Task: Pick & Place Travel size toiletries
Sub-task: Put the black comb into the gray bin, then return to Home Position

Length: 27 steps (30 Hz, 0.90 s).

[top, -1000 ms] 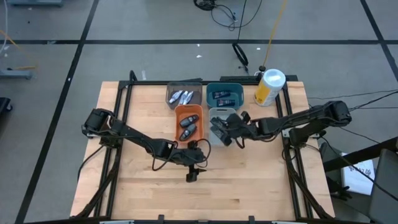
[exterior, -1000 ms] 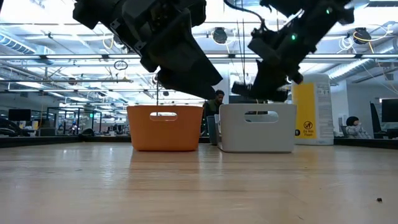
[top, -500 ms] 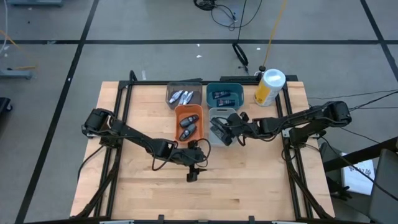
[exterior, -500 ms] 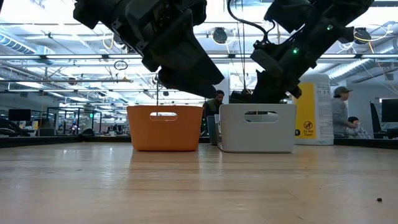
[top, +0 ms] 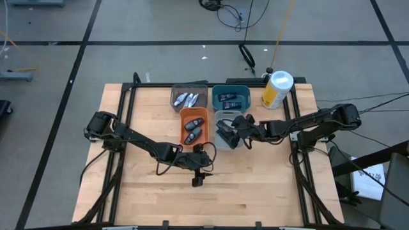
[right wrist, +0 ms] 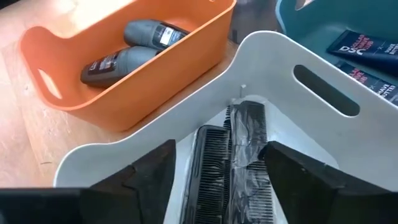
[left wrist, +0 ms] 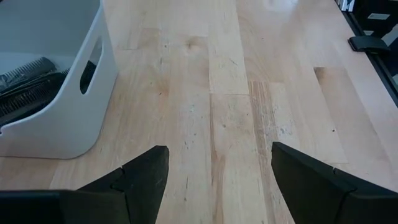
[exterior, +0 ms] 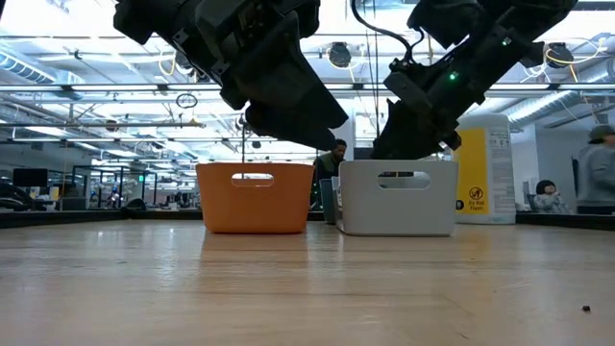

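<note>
- The right gripper hangs over the white bin, its fingers apart and holding nothing.
- Two black combs lie side by side in the white bin, just under these fingers.
- Two dark grey ovals lie in the orange bin, which stands just beside the white one.
- Dark blue tubes lie in the teal bin.
- Silvery-white tubes lie in the grey bin.
- The left gripper waits over the bare table near the white bin, its fingers wide apart and empty.
</note>
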### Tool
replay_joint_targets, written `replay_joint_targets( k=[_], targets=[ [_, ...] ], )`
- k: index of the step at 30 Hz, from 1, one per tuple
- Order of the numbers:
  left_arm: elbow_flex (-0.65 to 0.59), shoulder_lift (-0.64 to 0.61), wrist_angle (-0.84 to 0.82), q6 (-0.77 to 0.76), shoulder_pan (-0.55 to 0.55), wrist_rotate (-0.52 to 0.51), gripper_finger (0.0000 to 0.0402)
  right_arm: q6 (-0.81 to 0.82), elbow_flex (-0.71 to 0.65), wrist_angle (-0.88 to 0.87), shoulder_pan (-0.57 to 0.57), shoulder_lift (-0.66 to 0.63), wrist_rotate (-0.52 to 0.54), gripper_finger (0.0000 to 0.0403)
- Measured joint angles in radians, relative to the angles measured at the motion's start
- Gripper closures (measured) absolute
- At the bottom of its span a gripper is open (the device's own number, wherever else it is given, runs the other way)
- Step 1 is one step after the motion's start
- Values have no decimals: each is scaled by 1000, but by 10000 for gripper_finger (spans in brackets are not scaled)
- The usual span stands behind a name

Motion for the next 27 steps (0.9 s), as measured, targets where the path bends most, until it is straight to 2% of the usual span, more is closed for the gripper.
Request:
replay_joint_targets(
  k=[6,11,14,19,24,27],
  targets=[
    [0,-20,-13,1,0,4,119,-53,0,59,-12,-16,-1,140],
    [1,-170,-120,-21,12,54,119,-85,0,170,-10,-97,-51,135],
    [1,-298,-223,-15,9,51,119,-79,0,203,-10,-184,-132,138],
    [1,-520,-425,125,-25,-1,119,-100,1,187,-10,-360,-333,137],
    [2,-731,-680,120,-53,-184,119,-182,2,83,-10,-544,-574,134],
    [-3,-845,-848,14,-66,-259,119,-212,1,-34,-8,-644,-625,135]
  ],
)
